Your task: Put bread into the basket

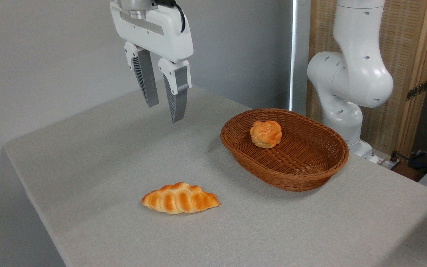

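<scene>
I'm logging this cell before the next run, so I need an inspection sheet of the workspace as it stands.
Surface: table covered in plain grey cloth, no spills seen.
Job's things: bread lies inside the basket, toward its far left side.
Clutter: braided loaf on the cloth, in front of the basket and apart from it.
Grippers: tool empty, fingers apart, hanging above the table left of the basket.
Cables: black cable on the tool's mount; dark cables at the right edge.
Surroundings: grey wall, wooden screen behind the arm's base.
</scene>
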You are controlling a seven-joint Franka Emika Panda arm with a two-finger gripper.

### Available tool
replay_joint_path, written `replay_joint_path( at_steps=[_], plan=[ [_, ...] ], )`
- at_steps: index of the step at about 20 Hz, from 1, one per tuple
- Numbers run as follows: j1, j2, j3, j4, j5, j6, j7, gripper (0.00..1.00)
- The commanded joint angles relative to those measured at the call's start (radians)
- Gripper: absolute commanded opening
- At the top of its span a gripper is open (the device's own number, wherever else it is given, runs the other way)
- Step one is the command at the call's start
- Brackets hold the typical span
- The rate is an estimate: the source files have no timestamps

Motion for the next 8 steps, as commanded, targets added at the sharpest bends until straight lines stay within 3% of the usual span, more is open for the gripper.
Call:
replay_joint_path(
  at_steps=[1, 8],
  plan=[
    [0.107, -0.013, -0.08, 0.007, 0.004, -0.023, -0.015, 1.0],
    [0.104, -0.013, -0.086, 0.005, 0.005, -0.023, -0.018, 1.0]
  ],
)
